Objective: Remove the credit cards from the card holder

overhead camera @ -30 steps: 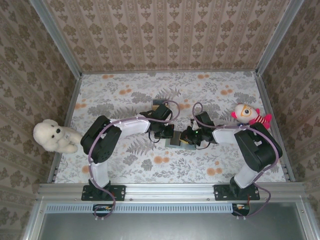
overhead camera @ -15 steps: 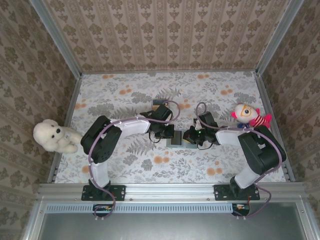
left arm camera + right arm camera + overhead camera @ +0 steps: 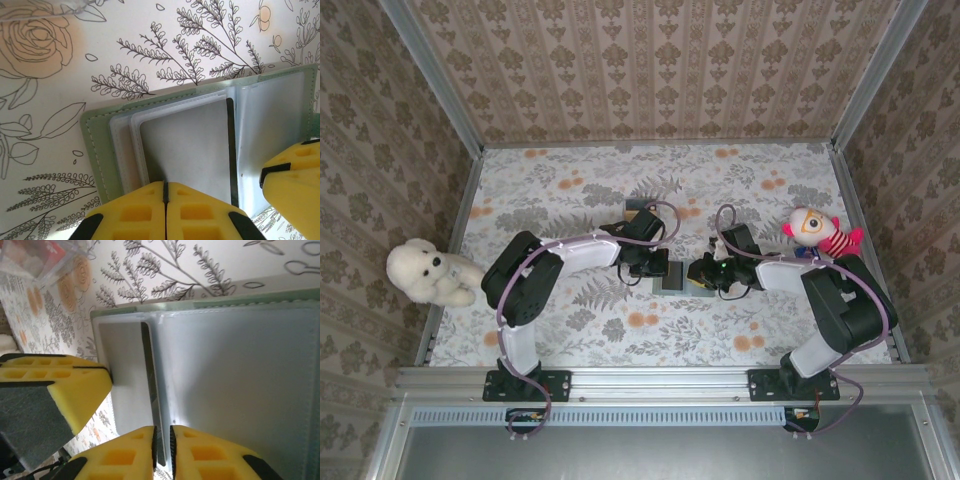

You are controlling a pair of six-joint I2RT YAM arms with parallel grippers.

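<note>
L gripper (image 3: 165,197): yellow pads pressed together, only a hairline seam btwn them. The tips sit at the lower edge of the card holder (image 3: 95,145), bottom centre of the L wrist view. Can't tell if any thin layer is caught in that seam. Judging by the pose, it's there to pin the holder so it won't slide w/ a pull.

R gripper (image 3: 162,440): pads almost together at bottom centre of the R wrist view. The dark edge of the grey card (image 3: 125,365) runs straight into the slit, but it isn't pinched on that edge, close to the crease. Prob. readying the extraction grip: one arm anchors, the other draws.

In the top view the two tips come in from opposite sides at frame centre, L from the left and R from the right, w/ the holder btwn them.

The holder lies open & flat on the floral table (image 3: 570,200), inside up, clear sleeves showing. Its long axis runs left–right across the top view, and the crease crosses it top to bottom. In the L wrist view that axis rises slightly toward the right, w/ the green stitched border at the left end. The card sits in the left panel, dark edge toward the crease, so a pull would likely go that way. Card not yet out.

A clear plastic box (image 3: 40,252) sits at upper left of the R wrist view, apart from the holder.
</note>
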